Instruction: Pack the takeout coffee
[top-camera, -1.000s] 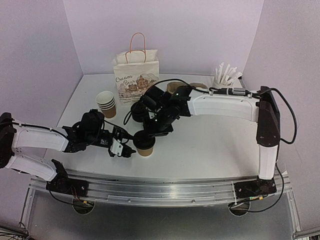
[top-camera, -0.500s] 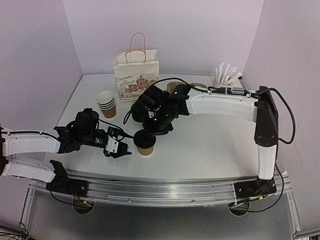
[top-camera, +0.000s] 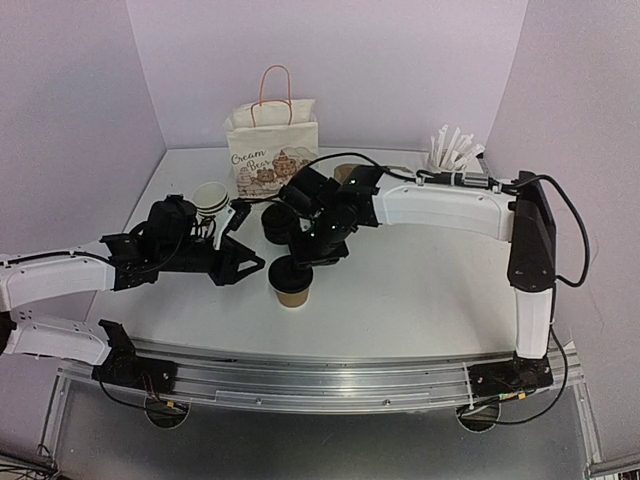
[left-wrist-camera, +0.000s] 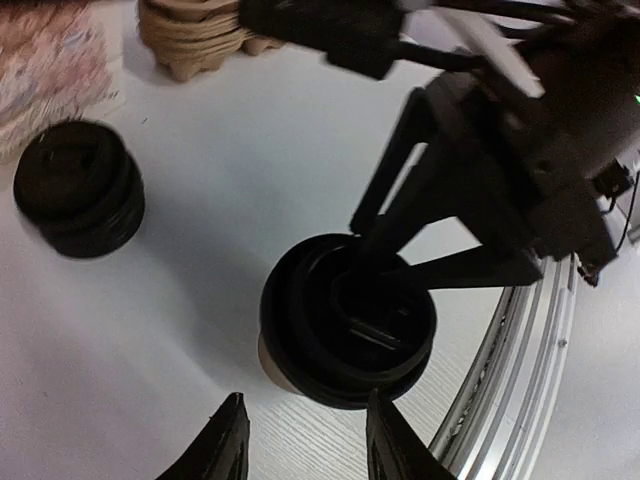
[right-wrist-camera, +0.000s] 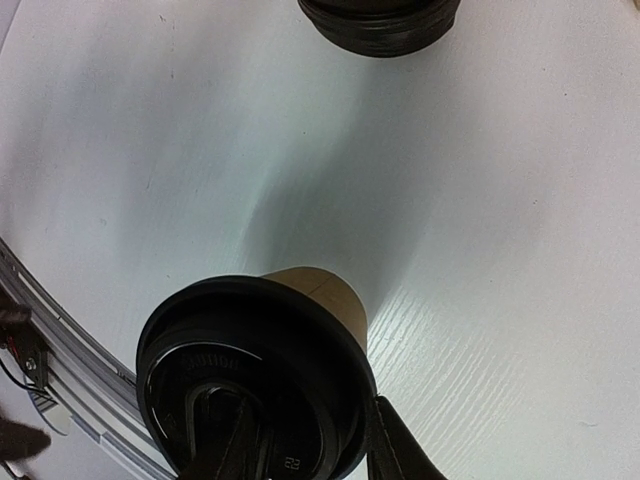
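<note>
The takeout coffee stands near the table's front middle: a brown paper cup (top-camera: 293, 295) with a black lid (top-camera: 291, 271). It also shows in the left wrist view (left-wrist-camera: 345, 320) and the right wrist view (right-wrist-camera: 250, 380). My right gripper (top-camera: 306, 258) (right-wrist-camera: 310, 415) reaches down onto the lid. One finger rests on the lid's top, the other sits outside its rim, so the jaws pinch the rim. My left gripper (top-camera: 246, 267) (left-wrist-camera: 305, 395) is open and empty. It sits just left of the cup, pointing at it, with its fingertips short of it.
A paper bag with handles (top-camera: 272, 150) stands at the back. A stack of black lids (top-camera: 278, 226) (left-wrist-camera: 80, 190) (right-wrist-camera: 378, 20) lies behind the cup. Nested lidless cups (top-camera: 210, 198) stand by the left arm. A cardboard carrier (left-wrist-camera: 200, 35) and white packets (top-camera: 455, 150) are at the back. A metal rail (top-camera: 320, 385) edges the front.
</note>
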